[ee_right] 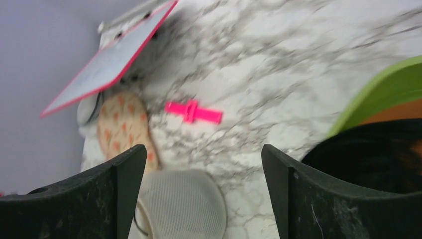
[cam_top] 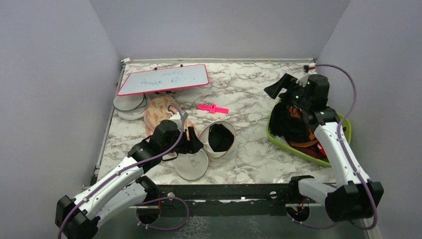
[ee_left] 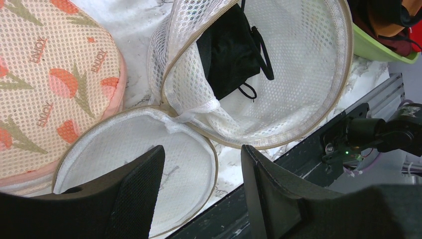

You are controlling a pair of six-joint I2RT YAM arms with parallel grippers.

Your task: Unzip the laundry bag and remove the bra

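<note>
Laundry bag (cam_top: 205, 149) is lying unzipped in the lower middle of the top view, near the front edge of the marble bench (cam_top: 249, 94), with its two mesh halves joined at a hinge. The near half is lying flat and showing only white mesh. The far half is cupping upward and holding the bra (cam_top: 220, 137), which is sitting bunched inside it. In the left wrist view the bra (ee_left: 229, 50) is resting against the mesh wall at upper centre, with a thin strap looping out to its right. Left gripper (cam_top: 193, 143) is hanging over the seam between the halves, its fingers half open and pinching nothing; whether it is touching the mesh, cannot tell. Peach floral pouch (cam_top: 158, 113) is lying just left of the bag, partly under the left arm. Right gripper (cam_top: 276, 87) is hovering at upper right above a green tray (cam_top: 275, 138) piled with dark and orange garments, its fingers spread and empty. A pink clip (cam_top: 212, 108) is lying between pouch and tray, and a whiteboard (cam_top: 163, 78) is leaning at upper left.
</note>
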